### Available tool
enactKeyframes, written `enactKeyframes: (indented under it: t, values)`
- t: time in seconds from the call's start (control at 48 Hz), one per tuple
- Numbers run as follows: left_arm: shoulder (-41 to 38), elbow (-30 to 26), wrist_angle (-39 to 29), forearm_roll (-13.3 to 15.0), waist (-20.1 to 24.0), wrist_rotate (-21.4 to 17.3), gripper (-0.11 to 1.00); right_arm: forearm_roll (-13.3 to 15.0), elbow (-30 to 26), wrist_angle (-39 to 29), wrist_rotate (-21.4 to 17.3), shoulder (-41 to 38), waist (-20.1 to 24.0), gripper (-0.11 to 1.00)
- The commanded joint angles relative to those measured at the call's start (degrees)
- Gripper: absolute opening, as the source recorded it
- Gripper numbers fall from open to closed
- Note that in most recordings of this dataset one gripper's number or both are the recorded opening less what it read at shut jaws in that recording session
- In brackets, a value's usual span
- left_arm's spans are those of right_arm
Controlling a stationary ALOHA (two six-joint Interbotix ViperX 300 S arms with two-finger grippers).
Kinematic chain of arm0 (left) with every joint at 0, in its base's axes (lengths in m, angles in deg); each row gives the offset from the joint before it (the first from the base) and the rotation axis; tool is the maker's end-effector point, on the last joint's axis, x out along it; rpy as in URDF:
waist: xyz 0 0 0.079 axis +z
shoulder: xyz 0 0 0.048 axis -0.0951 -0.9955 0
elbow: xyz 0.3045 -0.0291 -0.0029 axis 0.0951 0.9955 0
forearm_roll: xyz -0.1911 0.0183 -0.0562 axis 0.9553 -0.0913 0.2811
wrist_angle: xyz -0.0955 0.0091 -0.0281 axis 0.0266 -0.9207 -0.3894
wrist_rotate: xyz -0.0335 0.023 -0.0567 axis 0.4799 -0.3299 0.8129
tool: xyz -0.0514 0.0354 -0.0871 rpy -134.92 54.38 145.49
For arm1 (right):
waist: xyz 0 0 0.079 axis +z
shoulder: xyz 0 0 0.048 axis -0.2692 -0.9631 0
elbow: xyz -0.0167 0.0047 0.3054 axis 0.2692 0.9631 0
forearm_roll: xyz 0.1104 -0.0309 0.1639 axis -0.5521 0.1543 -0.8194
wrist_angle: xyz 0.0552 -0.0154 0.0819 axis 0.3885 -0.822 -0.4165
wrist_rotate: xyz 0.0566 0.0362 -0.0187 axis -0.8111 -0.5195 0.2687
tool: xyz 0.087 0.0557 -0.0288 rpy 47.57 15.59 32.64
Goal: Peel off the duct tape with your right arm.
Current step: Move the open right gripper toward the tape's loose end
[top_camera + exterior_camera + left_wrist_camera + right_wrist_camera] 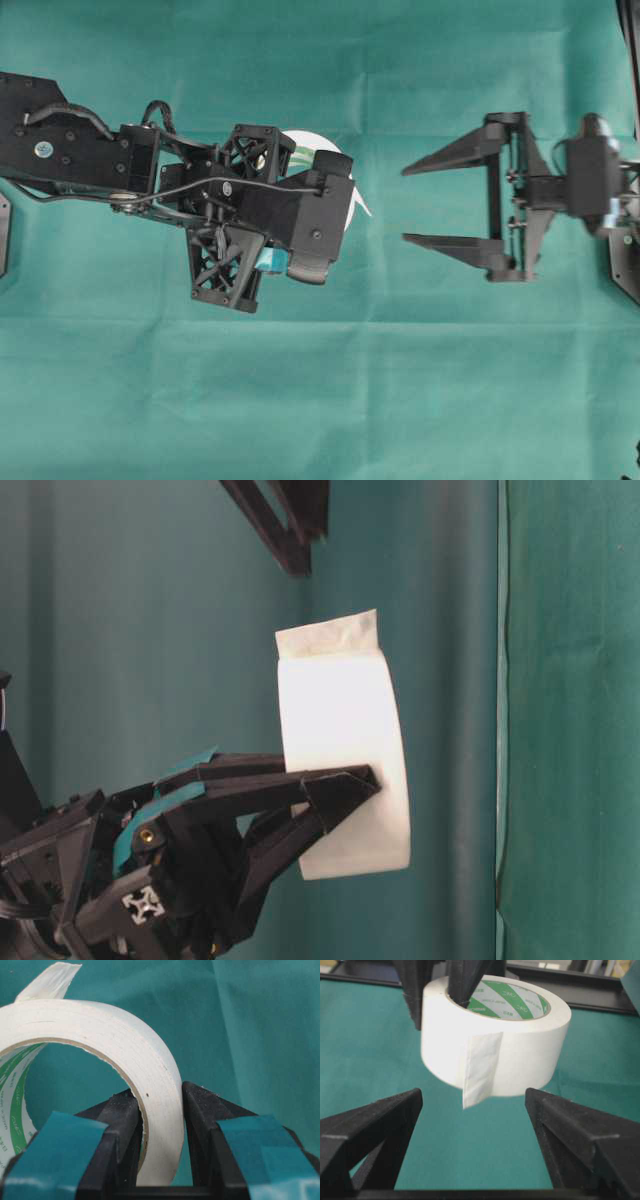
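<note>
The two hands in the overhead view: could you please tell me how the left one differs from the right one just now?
The left hand is shut on the duct tape, pinching the roll's wall, one finger inside the ring and one outside; the right hand is open and holds nothing. The left hand has lattice-framed fingers with blue patches; the right hand has solid, tapering, pointed fingers. The left hand touches the roll; the right hand stands apart from it, facing its loose strip end. Both are black.

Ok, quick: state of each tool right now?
Left tool: shut on the duct tape, pinching the roll's wall.
Right tool: open, holding nothing, short of the tape.
</note>
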Motion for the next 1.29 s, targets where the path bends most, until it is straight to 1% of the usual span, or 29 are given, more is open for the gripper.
enactKeyframes:
  t: [0.0, 0.375, 0.583, 0.708, 0.812, 0.895, 0.978, 1.062, 1.27]
  values:
    - [1.8, -1.8, 0.3, -0.2, 0.3, -0.1, 0.21, 0.0, -2.5, 1.1, 0.2, -1.4, -0.2, 0.75]
    - [1.7, -1.7, 0.3, -0.1, 0.2, -0.1, 0.21, 0.0, -6.2, 2.0, 0.3, -6.2, -1.0, 0.75]
    - [1.7, -1.7, 0.3, -0.1, 0.0, -0.1, 0.22, 0.0, -6.9, 2.2, 0.2, -7.9, -1.8, 0.75]
    - [1.8, -1.6, 0.3, -0.1, -0.1, -0.1, 0.22, 0.0, -7.0, 2.1, 0.2, -8.3, -2.1, 0.73]
    - [1.8, -1.6, 0.3, -0.1, -0.2, -0.1, 0.21, -0.1, -7.0, 2.2, 0.2, -8.3, -2.3, 0.68]
    - [1.8, -1.5, 0.3, -0.1, -0.2, -0.1, 0.22, -0.1, -6.9, 2.2, 0.2, -8.3, -2.4, 0.62]
    - [1.7, -1.5, 0.3, 0.0, -0.3, -0.1, 0.22, -0.1, -6.9, 2.2, 0.2, -8.3, -2.5, 0.56]
    - [1.8, -1.5, 0.3, -0.1, -0.4, -0.1, 0.21, -0.1, -6.8, 2.2, 0.2, -8.3, -2.6, 0.47]
    - [1.7, -1.3, 0.3, 0.1, -0.5, -0.1, 0.22, -0.3, -6.8, 2.2, 0.2, -8.3, -2.7, 0.32]
